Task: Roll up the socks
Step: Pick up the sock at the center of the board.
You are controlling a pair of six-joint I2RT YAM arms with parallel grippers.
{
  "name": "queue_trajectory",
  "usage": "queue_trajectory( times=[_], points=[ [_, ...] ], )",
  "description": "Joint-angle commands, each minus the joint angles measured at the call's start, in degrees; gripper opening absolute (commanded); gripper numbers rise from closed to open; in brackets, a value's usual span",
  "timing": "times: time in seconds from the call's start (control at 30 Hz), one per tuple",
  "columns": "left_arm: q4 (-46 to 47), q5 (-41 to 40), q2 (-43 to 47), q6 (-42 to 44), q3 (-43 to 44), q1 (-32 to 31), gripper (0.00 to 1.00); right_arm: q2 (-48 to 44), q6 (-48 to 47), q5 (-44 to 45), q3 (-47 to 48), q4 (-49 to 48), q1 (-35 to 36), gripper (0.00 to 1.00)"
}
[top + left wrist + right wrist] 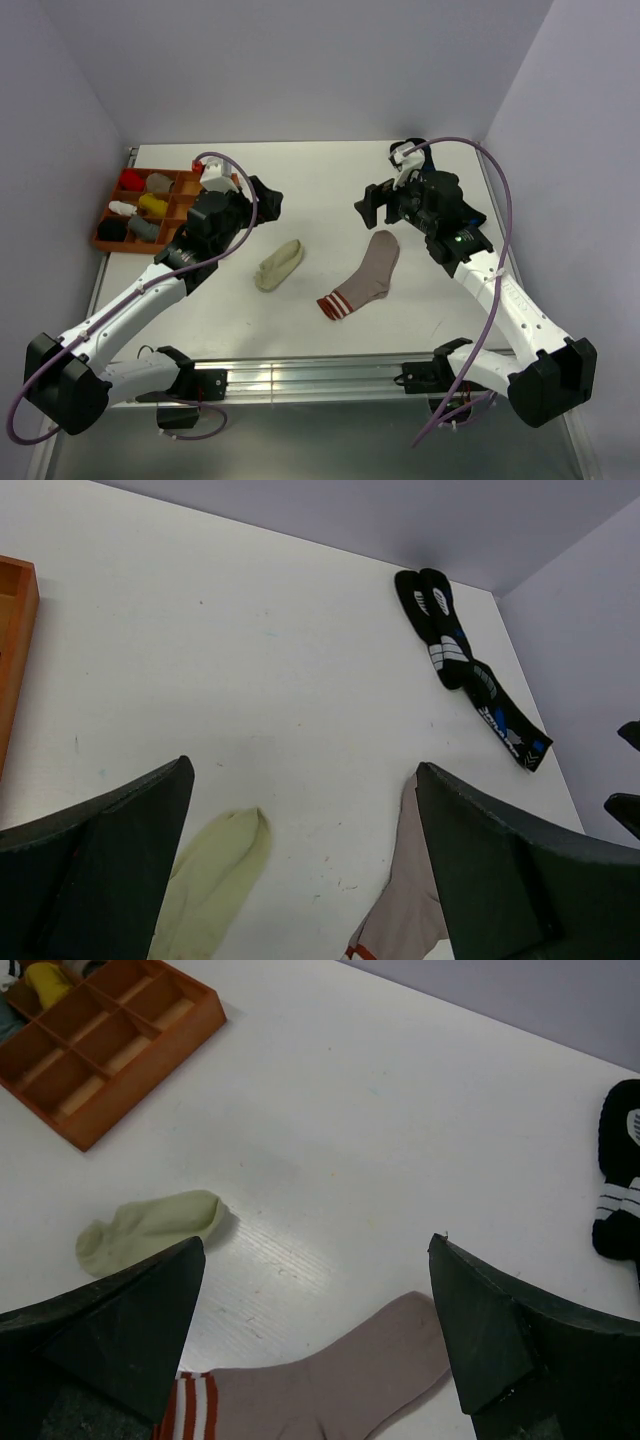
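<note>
The taupe sock (370, 270) and the cream sock (280, 265) are soft knitted cloth, matt. The white table (330, 190) is smooth with a faint sheen. The orange tray (150, 1082) looks matt and wood-like. The near rail (300, 380) is bright metal.

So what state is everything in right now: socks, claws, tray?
Taupe sock: flat, unrolled.
Cream sock: flat, unrolled, apart from the taupe one.
Black socks: lying flat, side by side.
Left gripper: open, empty.
Right gripper: open, empty.
Tray: partly filled with rolled bundles, some compartments empty.
</note>
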State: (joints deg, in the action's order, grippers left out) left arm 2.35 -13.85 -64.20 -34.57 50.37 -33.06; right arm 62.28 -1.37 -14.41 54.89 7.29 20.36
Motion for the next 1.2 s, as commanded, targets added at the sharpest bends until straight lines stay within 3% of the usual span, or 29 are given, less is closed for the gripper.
queue_trajectory(
  times=[0.0,0.33,0.63,0.83,1.17],
  points=[
    [0.7,0.1,1.3,0.0,0.0,0.3,1.0,-1.3,-0.7,0.9,2.1,-1.0,0.0,1.0],
    [0.8,1.6,-0.8,0.5,1.1,0.2,0.99,1.4,-5.8,5.1,3.1,3.8,1.4,0.97],
    [0.0,0.7,-1.9,-2.5,-0.3,1.9,0.99,17.9,-9.1,12.9,7.0,10.8,17.1,0.71],
    [-0.8,1.8,-0.4,-3.2,-2.0,4.1,0.99,24.2,-5.8,16.8,8.1,16.1,22.7,0.61],
    [-0.7,3.4,-1.0,-3.4,-2.6,5.6,0.99,22.3,-1.4,16.3,5.9,22.5,27.9,0.61]
  ],
)
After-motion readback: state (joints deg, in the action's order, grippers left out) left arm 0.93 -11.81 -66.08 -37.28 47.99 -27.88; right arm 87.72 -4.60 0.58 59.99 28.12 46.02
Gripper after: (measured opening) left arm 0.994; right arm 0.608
